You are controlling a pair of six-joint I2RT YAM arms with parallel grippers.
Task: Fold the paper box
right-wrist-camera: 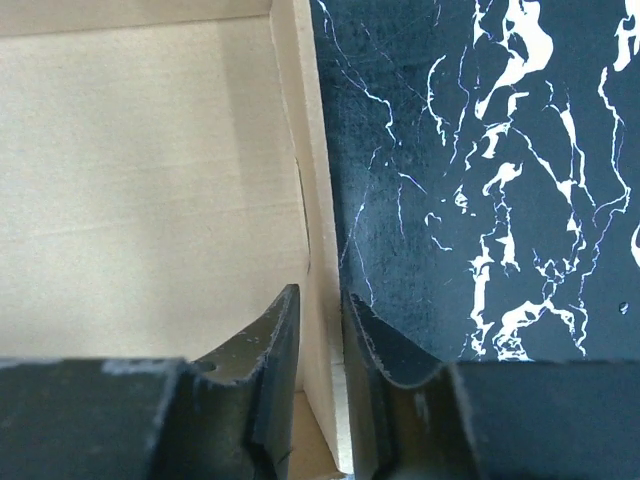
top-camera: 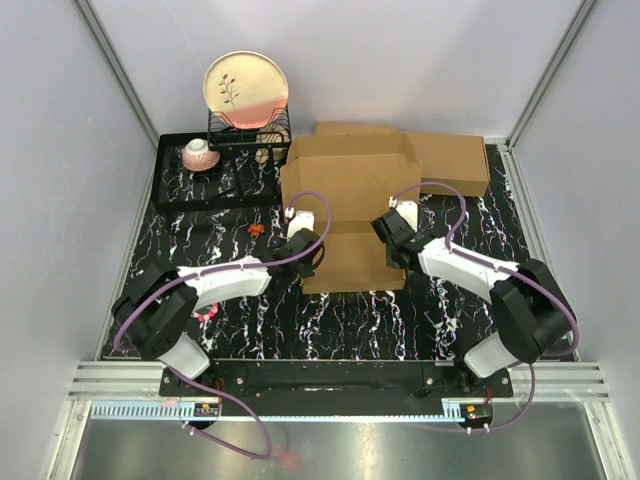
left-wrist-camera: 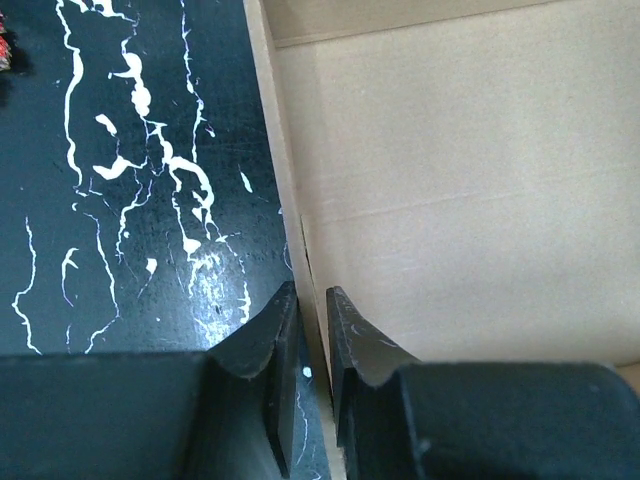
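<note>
we start at the near edge of the black, white-veined table (top-camera: 350, 320), where both arms are bolted. a small pink bead ring (top-camera: 205, 313) lies just beside the left arm, near the table's left edge.

further in, at the middle of the table, sits the paper box (top-camera: 345, 185). it is a brown corrugated mailer with its shallow base toward us and its big lid panel standing up on the far side. the left gripper (left-wrist-camera: 312, 295) is clamped on the box's left side wall, one finger outside over the table and one inside over the box floor. the right gripper (right-wrist-camera: 320, 295) is closing the same way on the right side wall, its fingers still a little apart around the cardboard.

a tiny red object (top-camera: 256, 229) lies left of the box.

toward the far right corner rest flat cardboard boxes (top-camera: 450, 160). at the far left corner a black tray (top-camera: 200, 190) carries a pink cup (top-camera: 198, 155), and a wire rack (top-camera: 250, 130) holds a cream and pink plate (top-camera: 246, 90) upright.
</note>
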